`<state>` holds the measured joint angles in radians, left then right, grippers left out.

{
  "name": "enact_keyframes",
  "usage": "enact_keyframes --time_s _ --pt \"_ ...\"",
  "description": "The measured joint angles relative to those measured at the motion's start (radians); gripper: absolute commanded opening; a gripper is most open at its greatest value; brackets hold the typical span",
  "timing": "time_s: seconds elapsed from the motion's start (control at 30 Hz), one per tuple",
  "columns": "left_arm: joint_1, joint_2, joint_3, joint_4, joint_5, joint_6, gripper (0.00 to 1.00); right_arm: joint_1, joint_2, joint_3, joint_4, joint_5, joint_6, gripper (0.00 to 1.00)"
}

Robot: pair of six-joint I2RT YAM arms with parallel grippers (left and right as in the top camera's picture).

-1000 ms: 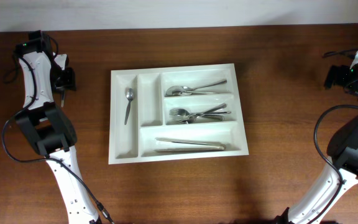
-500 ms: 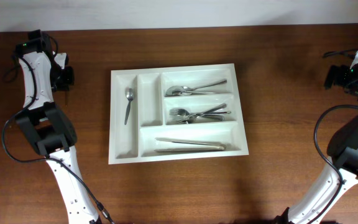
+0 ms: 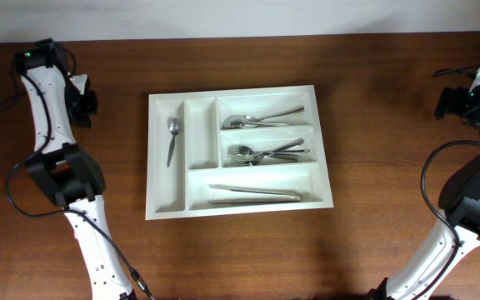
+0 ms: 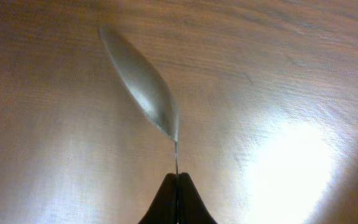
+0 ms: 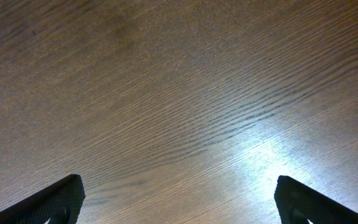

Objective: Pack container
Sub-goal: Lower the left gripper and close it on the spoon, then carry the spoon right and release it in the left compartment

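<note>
Container lies well to the right of left tool, cutlery inside. Left tool pinched closed, apparently holding a spoon; right tool wide apart, empty. Park both clear of it.

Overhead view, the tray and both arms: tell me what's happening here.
The robot is packing cutlery into the white tray. The left gripper is shut on the thin handle of what looks like a spoon, over the table left of the tray. The right gripper is open over bare wood, holding nothing. The tray already holds a small spoon, spoons, forks and knives, in separate compartments.
</note>
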<state>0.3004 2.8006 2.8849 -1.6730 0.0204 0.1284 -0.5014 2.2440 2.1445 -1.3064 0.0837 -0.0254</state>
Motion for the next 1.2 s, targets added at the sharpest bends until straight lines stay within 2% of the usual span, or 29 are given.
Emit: enact_keyframes --time_s 0.17,0.4,0.53,0.67,0.87,1.0,1.2 --pt "-0.011 -0.021 0.098 -0.011 0.069 -0.021 0.02 0.000 0.000 0.000 0.000 0.000 -0.001 0.99" --pt "-0.090 -0.070 0.097 -0.011 0.156 -0.040 0.02 0.000 0.000 0.000 0.000 0.000 -0.001 0.99" --pt "-0.169 -0.171 0.026 -0.011 0.155 -0.043 0.02 0.000 0.000 0.000 0.000 0.000 -0.001 0.99" --pt "-0.244 -0.349 -0.169 -0.011 0.141 -0.044 0.02 0.000 0.000 0.000 0.000 0.000 -0.002 0.99" --pt "-0.302 -0.626 -0.576 -0.015 0.117 -0.075 0.02 0.000 0.000 0.000 0.000 0.000 -0.001 0.99" --pt "-0.307 -0.679 -0.758 -0.013 0.102 -0.116 0.02 0.000 0.000 0.000 0.000 0.000 -0.001 0.99" --pt "-0.338 -0.678 -0.929 0.131 0.095 -0.163 0.02 0.000 0.000 0.000 0.000 0.000 -0.001 0.99"
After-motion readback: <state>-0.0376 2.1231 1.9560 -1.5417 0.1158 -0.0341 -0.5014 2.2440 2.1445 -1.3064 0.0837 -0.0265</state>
